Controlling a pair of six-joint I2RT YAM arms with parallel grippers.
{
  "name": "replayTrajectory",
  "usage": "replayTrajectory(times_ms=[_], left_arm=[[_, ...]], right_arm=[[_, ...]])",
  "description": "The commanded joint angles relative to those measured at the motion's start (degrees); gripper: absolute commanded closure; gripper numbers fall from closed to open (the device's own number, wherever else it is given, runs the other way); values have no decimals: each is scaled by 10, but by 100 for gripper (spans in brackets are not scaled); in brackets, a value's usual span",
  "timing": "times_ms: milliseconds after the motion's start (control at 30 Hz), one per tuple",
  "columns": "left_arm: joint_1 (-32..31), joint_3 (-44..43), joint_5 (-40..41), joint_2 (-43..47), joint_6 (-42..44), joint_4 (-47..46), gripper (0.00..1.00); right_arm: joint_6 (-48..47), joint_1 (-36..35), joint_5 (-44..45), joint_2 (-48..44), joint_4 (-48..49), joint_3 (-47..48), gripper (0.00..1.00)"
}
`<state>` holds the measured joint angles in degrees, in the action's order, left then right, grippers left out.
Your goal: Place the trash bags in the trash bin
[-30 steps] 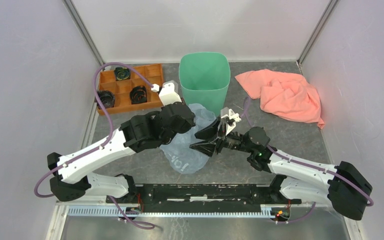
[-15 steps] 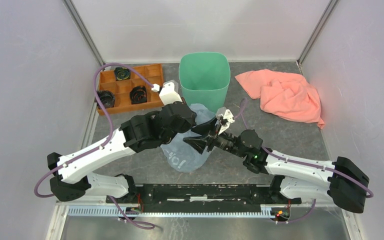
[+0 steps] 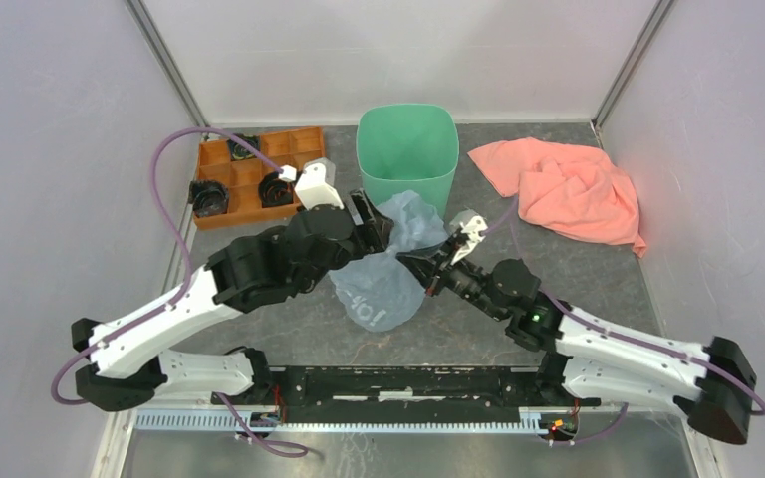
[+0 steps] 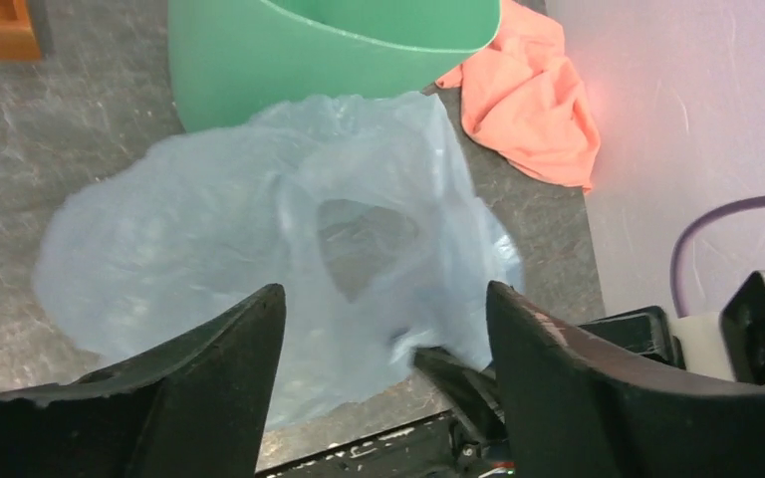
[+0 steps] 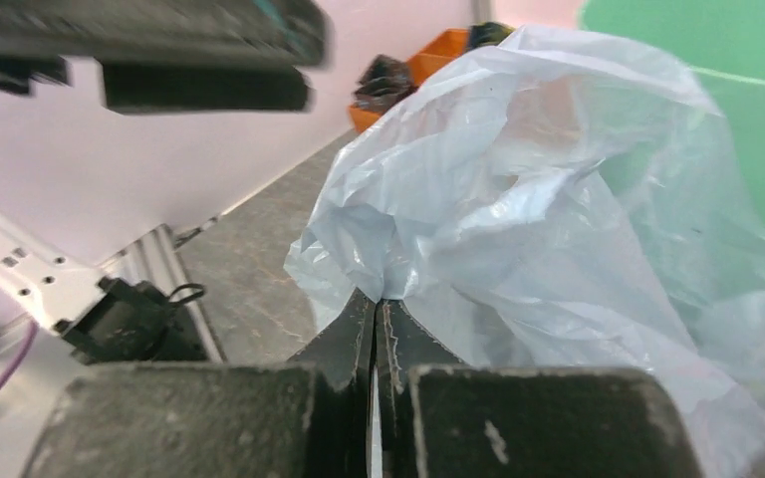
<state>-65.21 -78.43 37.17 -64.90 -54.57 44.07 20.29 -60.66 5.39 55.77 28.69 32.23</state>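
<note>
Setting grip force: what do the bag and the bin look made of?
The trash bag: thin translucent plastic film, pale blue, glossy crinkles. The trash bin: probably rigid moulded plastic, mint green, smooth, soft sheen.

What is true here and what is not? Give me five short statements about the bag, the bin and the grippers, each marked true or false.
1. The trash bag is inside the trash bin. False: it lies on the table, in front of the bin.
2. The right gripper is shut on an edge of the bag. True.
3. The left gripper grips the bag too. False: its fingers stand wide apart over the bag, holding nothing.
4. The salmon-pink cloth lies on the table to the right of the bin in the top view. True.
5. The orange tray is empty. False: several of its compartments hold dark, round things.
</note>
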Motion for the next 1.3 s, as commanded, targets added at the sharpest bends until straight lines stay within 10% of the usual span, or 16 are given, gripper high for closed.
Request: replayTrajectory(times_ms=[0,367,567,767,1267], left_arm=[[10,-58,27,12,76,44,13],[281,-211,-190,-153,221,23,7],[330,-366,-164,-332,269,50,14],[345,-389,-151,-424,280,62,40],[338,-193,-231,-302,251,17,96]], right_arm=[[-51,-2,107,-98,-156,2,100],[-107,-3,279,-290,-446,101,100],[-135,-3,291,-300,-484,182,99],[-222,-3,290,-227,-458,315,99],[-448,-2,117,92,-315,682,99]])
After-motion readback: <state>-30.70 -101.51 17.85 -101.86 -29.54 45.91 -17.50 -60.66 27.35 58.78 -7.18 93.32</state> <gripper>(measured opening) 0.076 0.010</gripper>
